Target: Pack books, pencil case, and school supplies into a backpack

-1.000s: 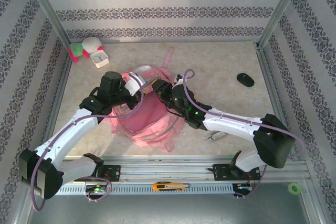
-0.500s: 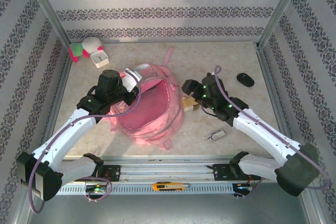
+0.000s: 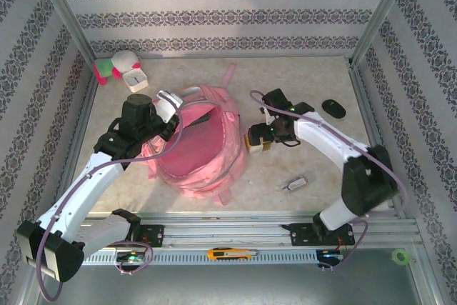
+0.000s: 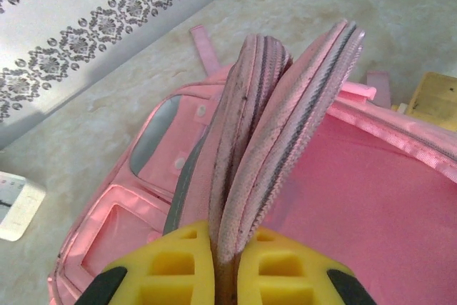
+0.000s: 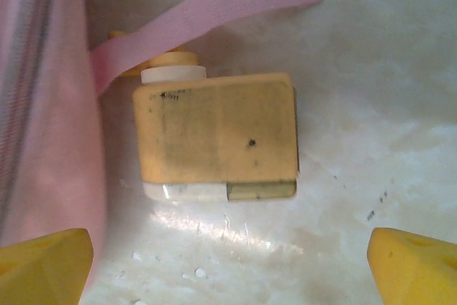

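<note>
At the bottom of the top view, an orange utility knife (image 3: 232, 253) is seen on the rail at the near edge, and a green tape roll (image 3: 400, 256) in the lower right corner. Just above, right of centre, the silver-grey gadget (image 3: 296, 184) lies on the bare table (image 3: 307, 80), apart from everything else. The backpack (image 3: 200, 151) lies left of centre. Its raised rim is clenched by the left gripper (image 3: 166, 107), the fabric pinched between the yellow fingers (image 4: 178, 273). Pink lining is shown inside; what lies deeper cannot be told. Just beside the backpack's right edge sits a gold-tan box (image 5: 218, 137), with a pink strap (image 5: 214, 8) passing by its upper left corner. The right gripper (image 3: 263, 136) hangs over the box, released, its fingertips (image 5: 43, 258) spread wide to either side and touching nothing. Open table is seen to the right and above. A black oval object (image 3: 333, 108) lies near the right wall. A white clock (image 3: 133, 78) and a plush toy (image 3: 113, 66) sit in the upper left corner.
</note>
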